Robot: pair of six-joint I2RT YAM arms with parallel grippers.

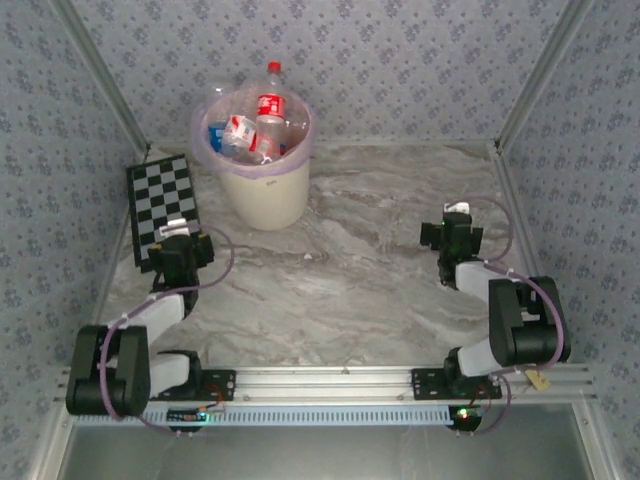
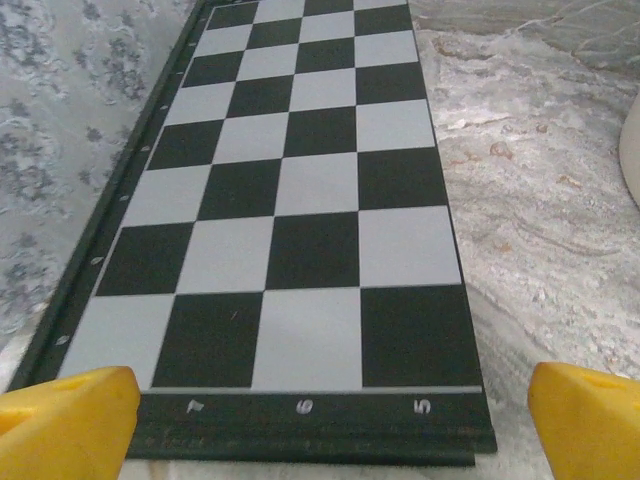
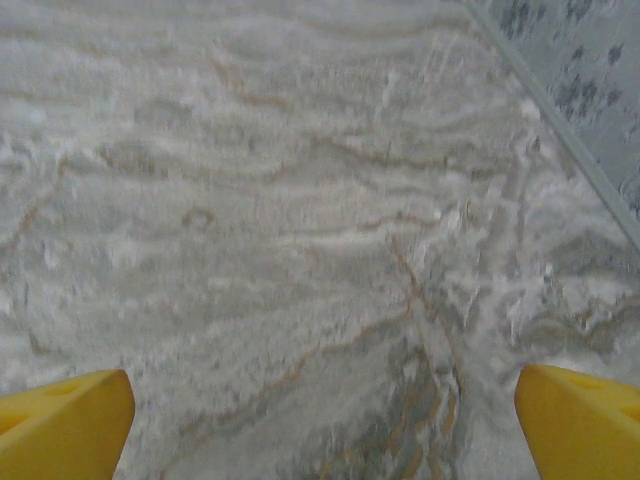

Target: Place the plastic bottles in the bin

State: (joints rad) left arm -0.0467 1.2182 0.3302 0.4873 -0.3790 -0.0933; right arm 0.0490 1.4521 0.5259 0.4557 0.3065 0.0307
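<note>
Left hand (image 1: 177, 230) spread, empty, over the checkerboard (image 2: 300, 200); right hand (image 1: 457, 216) spread over the table (image 1: 350, 280). Bottles (image 1: 255, 125) piled in the bin (image 1: 265, 195) at 11 o'clock. Looks done to me; I'd hold both hands wide, away from the bin.

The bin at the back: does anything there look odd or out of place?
Slightly. The bin is heaped full, and one red-capped bottle pokes upright well above its rim. Nothing looks spilled or damaged.
</note>
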